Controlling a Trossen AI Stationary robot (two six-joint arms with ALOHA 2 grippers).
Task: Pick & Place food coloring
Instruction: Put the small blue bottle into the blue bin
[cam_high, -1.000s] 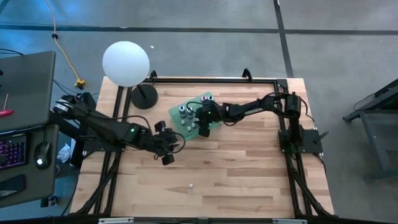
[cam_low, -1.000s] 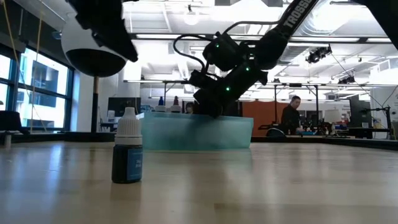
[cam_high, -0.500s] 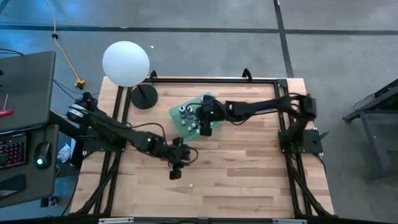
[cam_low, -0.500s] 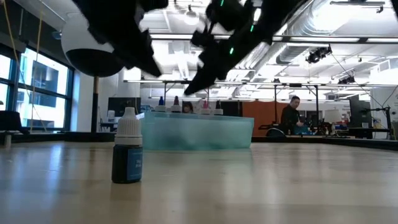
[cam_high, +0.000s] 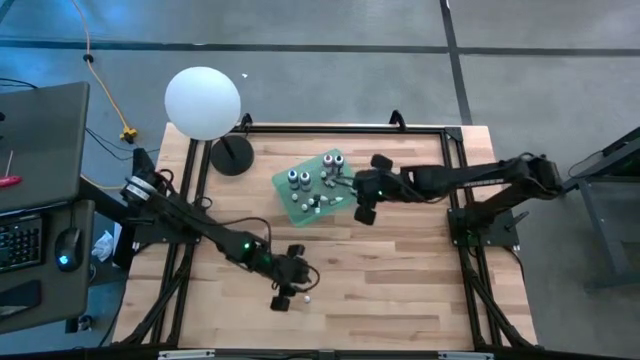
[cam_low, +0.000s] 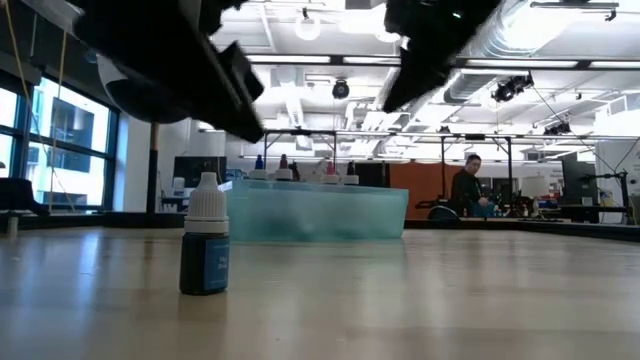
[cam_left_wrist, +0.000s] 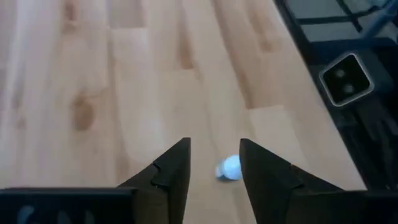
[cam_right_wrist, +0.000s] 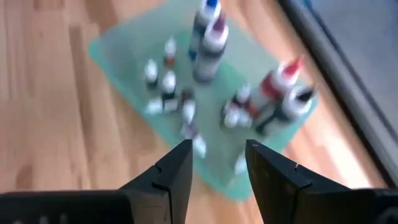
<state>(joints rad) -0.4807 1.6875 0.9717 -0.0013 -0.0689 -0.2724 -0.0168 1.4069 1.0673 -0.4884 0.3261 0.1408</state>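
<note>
High view: the left hand (cam_high: 287, 296) is low in the middle of the frame, right beside one small food coloring bottle (cam_high: 306, 297) that stands alone on the wooden surface (cam_high: 400, 270). The green tray (cam_high: 283, 186) lies above the centre of the frame and holds the other bottles (cam_high: 312, 203). The right hand (cam_high: 364, 213) is at the tray's lower right edge. A white sphere lamp (cam_high: 203, 102) stands at the upper left.

Low view: the lone bottle (cam_low: 205, 250) stands upright at the left of the frame — dark blue body, whitish cap. Behind it, in the middle, is the tray (cam_low: 315, 215), and some caps show over its rim. Dark arm parts cross the top of the frame. A person (cam_low: 466, 190) is far off in the room at the right.

Left wrist view: the two fingers (cam_left_wrist: 170, 174) of the left hand (cam_left_wrist: 214, 177) are apart, and the whitish cap of the lone bottle (cam_left_wrist: 229, 168) shows in the gap between them, low in the frame. The fingers do not touch it.

Right wrist view: the right hand (cam_right_wrist: 219, 171) also has its fingers (cam_right_wrist: 174, 171) apart and holds nothing. It looks over the tray (cam_right_wrist: 121, 46), in the upper half of the frame — small bottles (cam_right_wrist: 168, 83) and a few taller ones stand inside it.
</note>
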